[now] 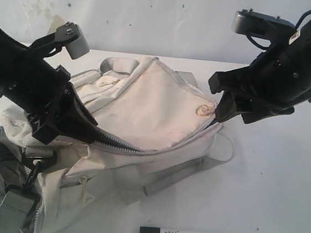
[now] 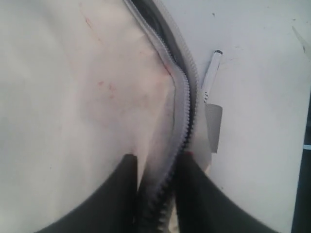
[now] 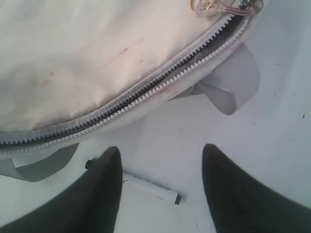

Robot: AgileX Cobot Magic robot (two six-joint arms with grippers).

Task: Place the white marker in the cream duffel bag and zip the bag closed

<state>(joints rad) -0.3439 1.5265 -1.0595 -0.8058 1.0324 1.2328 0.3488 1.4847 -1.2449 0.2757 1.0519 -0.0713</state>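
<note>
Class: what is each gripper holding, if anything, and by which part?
Left gripper pinches the cream duffel bag by its zipper edge; right gripper holds nothing.

Your left arm slopes down; the left gripper (image 1: 81,124) is drawn narrow, its fingers (image 2: 121,194) pinching a fold of the cream duffel bag (image 1: 145,104) between them. Your right arm slopes down too; the right gripper (image 1: 222,105) has its fingers (image 3: 104,189) wide apart, tips downward

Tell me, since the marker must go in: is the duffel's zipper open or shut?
Open: the zipper of the cream duffel bag shows two tooth rows apart, dark gap between.
</note>
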